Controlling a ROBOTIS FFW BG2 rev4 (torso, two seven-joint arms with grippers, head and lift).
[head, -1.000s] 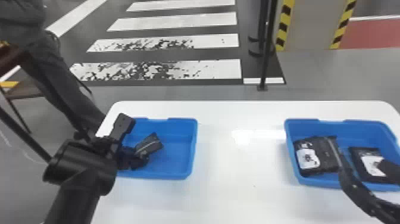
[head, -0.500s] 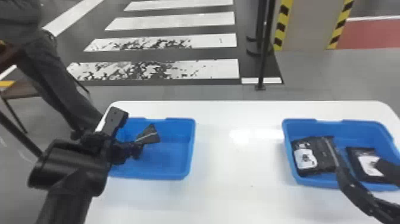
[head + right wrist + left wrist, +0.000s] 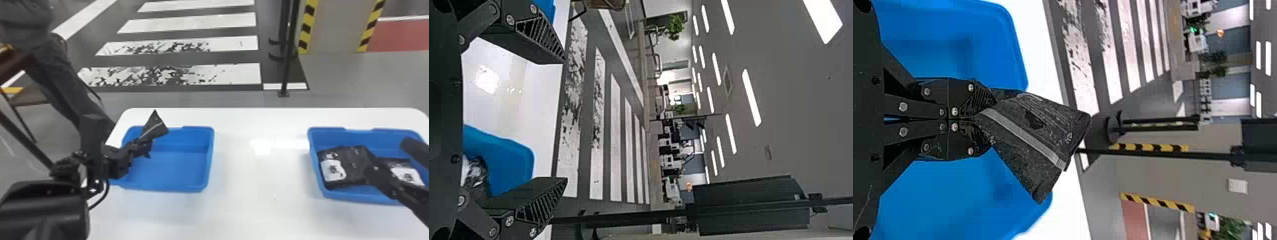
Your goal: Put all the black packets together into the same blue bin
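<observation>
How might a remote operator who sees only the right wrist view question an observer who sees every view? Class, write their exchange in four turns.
Operator: What is the left gripper doing?
Observer: It is shut on a black packet.
Operator: I can make out only part of one packet in the right bin. How many can you see there?
Observer: Two: a near-side packet toward the bin's left wall, and a second packet to its right.

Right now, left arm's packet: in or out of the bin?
Out, looks like: left gripper holds the packet up, its loose end past the blue bin's far rim.
</observation>
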